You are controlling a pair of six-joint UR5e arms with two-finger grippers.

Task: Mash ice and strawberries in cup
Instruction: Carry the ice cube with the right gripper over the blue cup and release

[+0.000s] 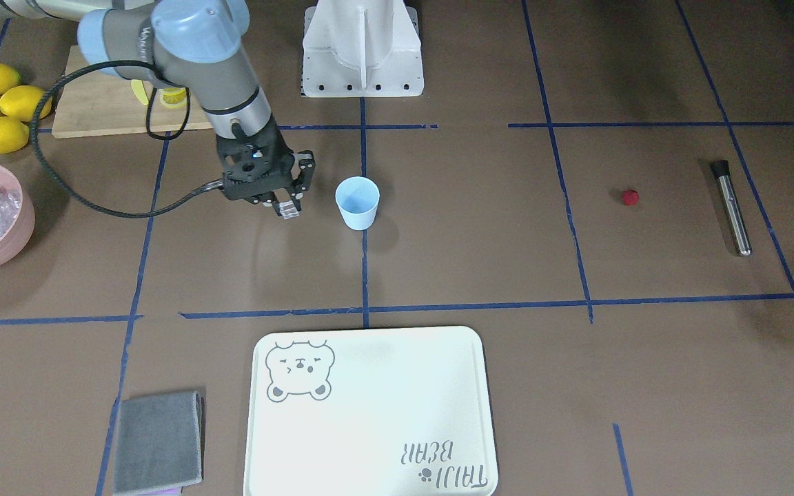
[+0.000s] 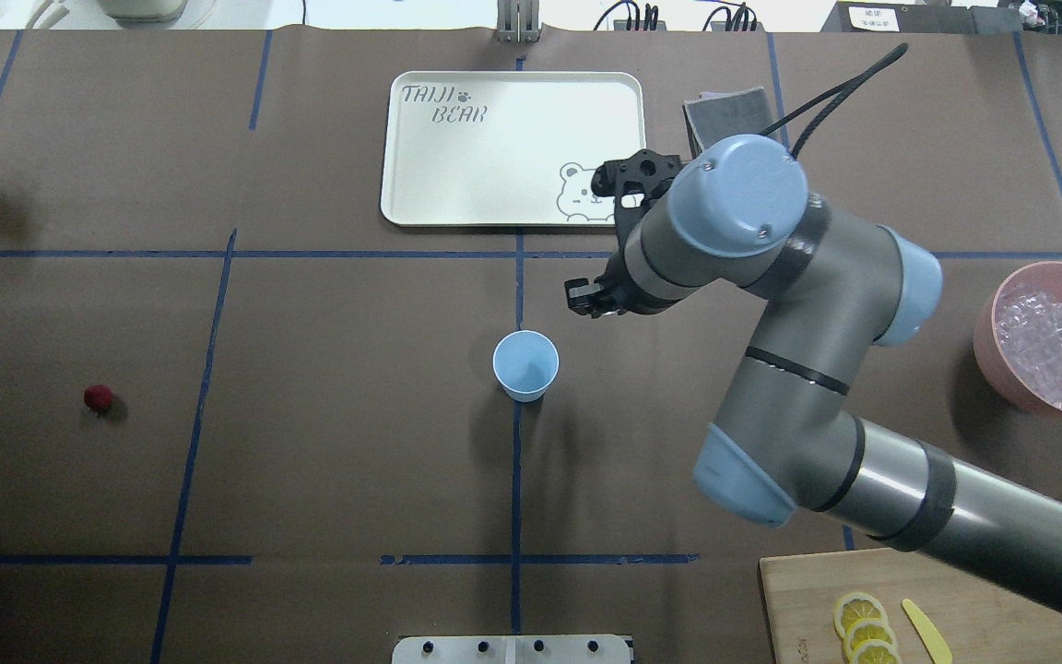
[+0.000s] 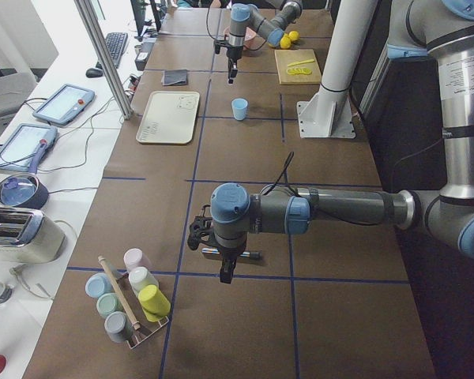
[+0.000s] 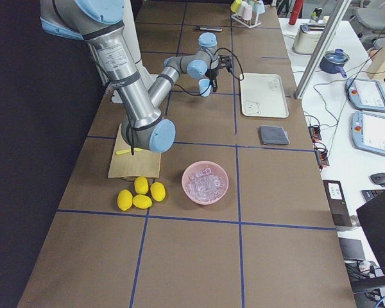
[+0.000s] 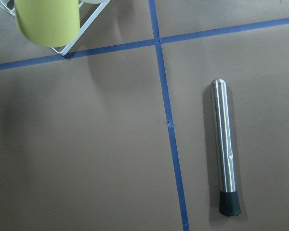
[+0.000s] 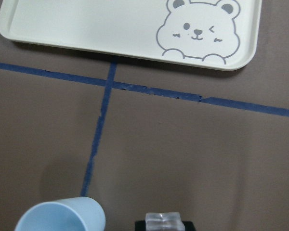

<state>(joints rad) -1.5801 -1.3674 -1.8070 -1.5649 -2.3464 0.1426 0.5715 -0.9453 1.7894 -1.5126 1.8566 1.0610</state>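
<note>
The right gripper (image 1: 288, 207) is pinching an ice cube (image 6: 163, 220) just beside the cup (image 1: 357, 202) near the surface's middle. Releasing here, short of the mouth, risks a miss, and the slick cube could slip.

Light is even and diffuse from overhead, and all views are bright enough. The cup (image 2: 525, 365) and the right arm (image 2: 798, 387) throw only soft-edged shadows on the brown counter (image 2: 356, 461). The pale tray (image 2: 513, 148) sits near clipping, the metal rod (image 5: 223, 144) carries a thin specular streak, and focus is sharp except on the ice cube (image 6: 163, 221), slightly soft at the right wrist view's bottom edge.
</note>
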